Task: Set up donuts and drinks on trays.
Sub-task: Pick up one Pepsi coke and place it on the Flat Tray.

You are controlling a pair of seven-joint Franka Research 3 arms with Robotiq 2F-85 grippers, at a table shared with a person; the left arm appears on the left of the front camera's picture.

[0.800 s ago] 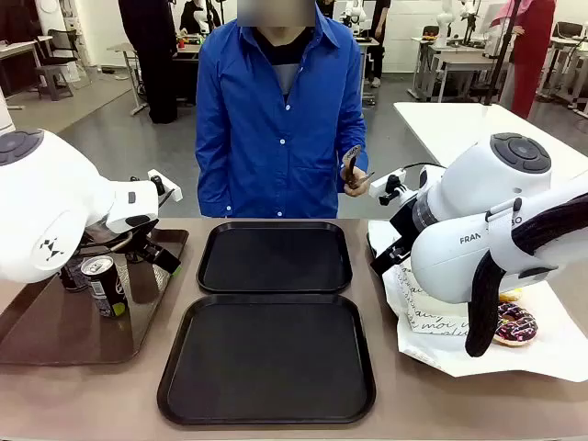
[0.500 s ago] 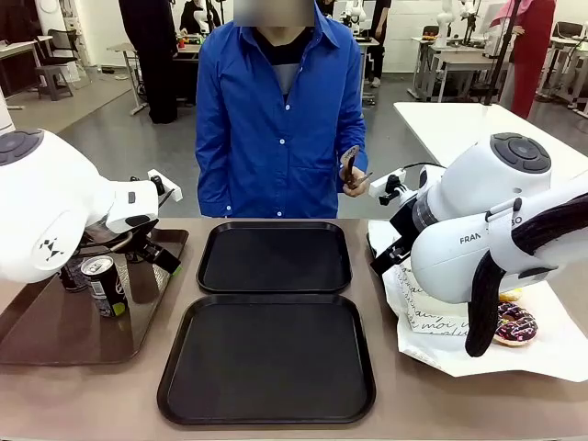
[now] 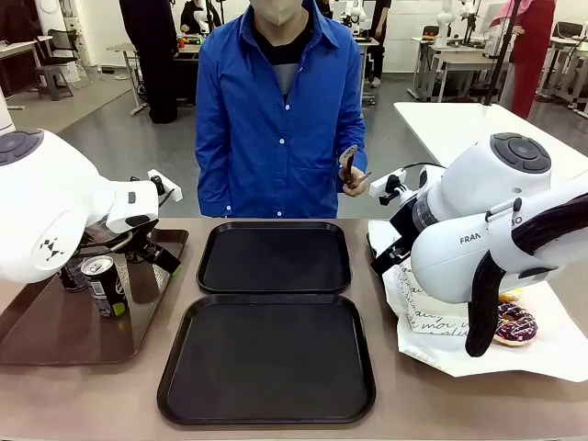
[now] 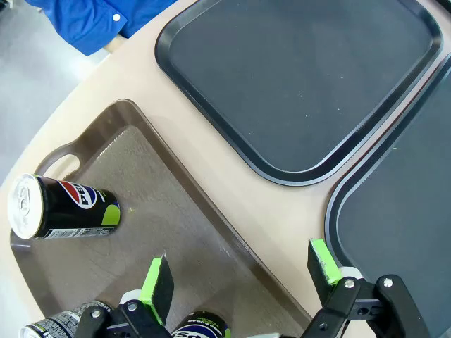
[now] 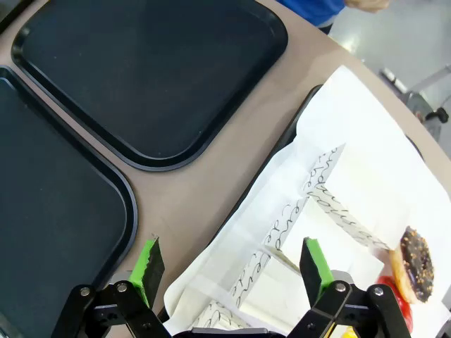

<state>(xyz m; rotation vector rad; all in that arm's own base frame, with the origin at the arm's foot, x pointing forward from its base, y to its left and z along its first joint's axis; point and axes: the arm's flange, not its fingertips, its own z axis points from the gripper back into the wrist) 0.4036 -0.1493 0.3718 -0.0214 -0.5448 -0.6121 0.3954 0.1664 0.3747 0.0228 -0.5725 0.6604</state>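
Dark can (image 4: 201, 325), mostly off the left wrist view's bottom edge.

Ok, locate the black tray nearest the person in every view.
Front view: far tray, centre, just beyond the near tray.
Left wrist view: far tray at upper right.
Right wrist view: far tray at upper left.
Shared landmark: the blue shirt just beyond it.

"PEPSI" on dark can (image 4: 67, 211), "FRAN" on right arm (image 3: 473, 240)

A smooth grey floor (image 3: 110, 138) stretches back under even light. A white table (image 3: 459, 124) stands at right, more desks (image 3: 455, 57) and a chair (image 3: 57, 66) farther off.
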